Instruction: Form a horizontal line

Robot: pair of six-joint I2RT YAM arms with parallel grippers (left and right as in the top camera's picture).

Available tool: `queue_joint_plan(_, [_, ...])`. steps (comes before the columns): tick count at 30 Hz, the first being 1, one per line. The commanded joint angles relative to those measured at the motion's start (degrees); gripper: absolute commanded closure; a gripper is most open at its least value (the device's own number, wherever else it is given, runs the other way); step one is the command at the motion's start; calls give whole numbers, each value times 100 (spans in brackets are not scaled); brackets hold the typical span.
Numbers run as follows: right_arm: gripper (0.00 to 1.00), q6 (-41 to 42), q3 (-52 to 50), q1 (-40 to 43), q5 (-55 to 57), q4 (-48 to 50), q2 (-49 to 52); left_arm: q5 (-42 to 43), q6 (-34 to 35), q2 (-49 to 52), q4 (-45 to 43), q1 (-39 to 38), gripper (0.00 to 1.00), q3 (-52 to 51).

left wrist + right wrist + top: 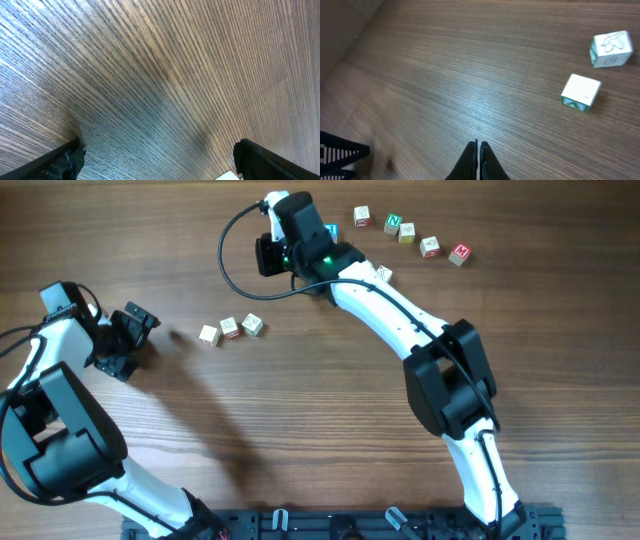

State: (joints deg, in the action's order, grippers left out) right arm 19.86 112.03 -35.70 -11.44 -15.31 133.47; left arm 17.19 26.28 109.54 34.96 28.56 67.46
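Overhead: horizontal line (230, 328) of three small pale wooden letter cubes sits left of table centre. The row is slightly slanted, its right end a bit higher in frame. The cubes sit side by side; can't tell if the edges actually touch. Red mark visible on the middle cube; the other marks are too small to read. No gripper is on the row. Left gripper (159, 150) is spread wide: in the left wrist view its dark fingers (60, 162) show only at the bottom corners, with bare wood table (165, 65) and, by the right finger, a pale cube's corner between them. Overhead puts it at the far left, near the row's left end but apart from it. Right gripper (478, 150) is pressed together, fingers meeting in a thin seam with nothing pinched, above bare wood. Right arm (400, 315) reaches from bottom right up to top centre, well above the row. Right wrist view shows two loose cubes at right: white-topped cube (581, 92) with a green mark on its side, and outline-drawing cube (611, 49) beyond it, apart from each other. Overhead also shows a curved string of five loose cubes (407, 232) at upper right, a blue-lettered cube (332, 230) partly hidden by the wrist, and one pale cube (383, 274) just beside the arm.
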Motion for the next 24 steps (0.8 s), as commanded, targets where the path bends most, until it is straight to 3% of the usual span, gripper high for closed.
queue_joint_plan(1, [95, -33, 90, -101, -496, 157, 376, -575, -11, 426, 107, 70, 0, -341])
queue_joint_plan(14, [96, -328, 92, -855, -343, 267, 1067, -575, -11, 426, 107, 70, 0, -341])
queue_joint_plan(24, [96, -330, 92, -848, -363, -192, 999, -575, -11, 426, 107, 70, 0, -341])
